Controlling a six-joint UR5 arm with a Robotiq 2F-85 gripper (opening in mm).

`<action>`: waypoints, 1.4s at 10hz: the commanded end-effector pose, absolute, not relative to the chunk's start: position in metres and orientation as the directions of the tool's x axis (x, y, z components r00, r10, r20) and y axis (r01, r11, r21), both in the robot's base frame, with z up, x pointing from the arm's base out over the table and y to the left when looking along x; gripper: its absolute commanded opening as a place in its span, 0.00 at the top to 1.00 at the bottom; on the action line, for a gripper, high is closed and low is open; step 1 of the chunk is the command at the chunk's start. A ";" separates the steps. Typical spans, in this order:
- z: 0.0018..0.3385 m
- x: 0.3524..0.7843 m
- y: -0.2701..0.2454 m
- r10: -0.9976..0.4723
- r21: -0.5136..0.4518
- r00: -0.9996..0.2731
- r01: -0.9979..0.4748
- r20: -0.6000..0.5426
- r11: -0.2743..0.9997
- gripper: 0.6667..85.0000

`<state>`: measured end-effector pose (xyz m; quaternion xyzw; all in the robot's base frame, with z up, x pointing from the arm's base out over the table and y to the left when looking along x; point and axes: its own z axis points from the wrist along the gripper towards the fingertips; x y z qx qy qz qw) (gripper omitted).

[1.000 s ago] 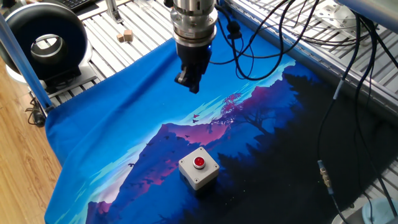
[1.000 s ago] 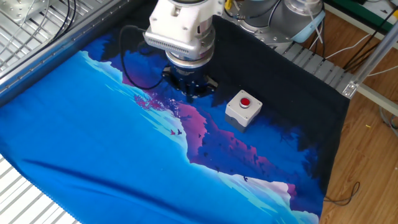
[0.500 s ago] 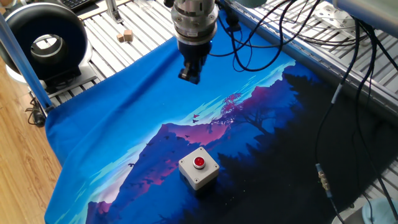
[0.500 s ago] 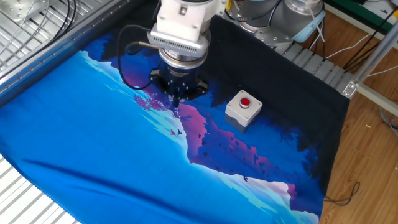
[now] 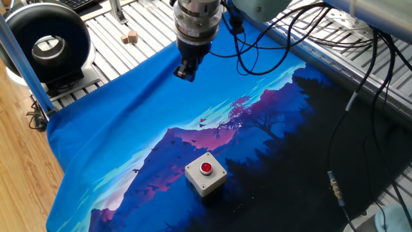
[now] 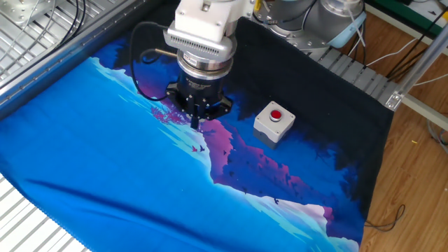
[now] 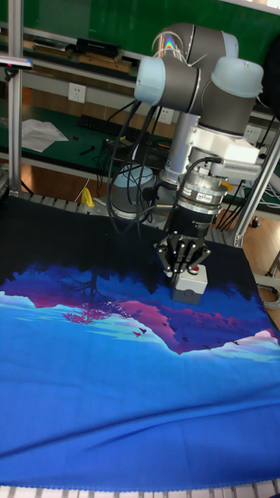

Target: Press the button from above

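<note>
The red button (image 5: 206, 168) sits in the top of a small light-grey box (image 5: 207, 182) on the blue landscape cloth, near its front. The same button (image 6: 276, 115) and box (image 6: 271, 127) show in the other fixed view. In the tall fixed view the box (image 7: 190, 286) is partly behind the fingers. My gripper (image 5: 185, 73) hangs above the cloth, well away from the button toward the far side. The gripper (image 6: 197, 120) points down, off to the left of the box, fingertips together and holding nothing. From the tall fixed view the gripper (image 7: 179, 268) also looks shut.
The printed cloth (image 5: 129, 129) covers the slatted table. A black round device (image 5: 48, 45) and two small wooden cubes (image 5: 131, 38) stand at the far left. Black cables (image 5: 290, 38) hang from the arm over the right side. A blue post (image 5: 22, 61) stands at the left.
The gripper has moved away from the button box, up and left in one fixed view, left and down in the other. The box has not moved.
</note>
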<state>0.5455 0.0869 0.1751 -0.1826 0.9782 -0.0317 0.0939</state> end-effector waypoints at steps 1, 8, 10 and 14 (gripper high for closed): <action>0.176 0.549 0.093 -0.321 -0.069 -0.927 -0.313 -0.195 0.947 1.00; 0.157 0.432 0.177 -0.287 -0.008 -0.954 -0.288 -0.081 0.958 1.00; 0.132 0.406 0.186 -0.322 -0.035 -0.945 -0.320 -0.051 0.947 1.00; 0.120 0.395 0.186 -0.317 -0.027 -0.948 -0.316 -0.028 0.948 1.00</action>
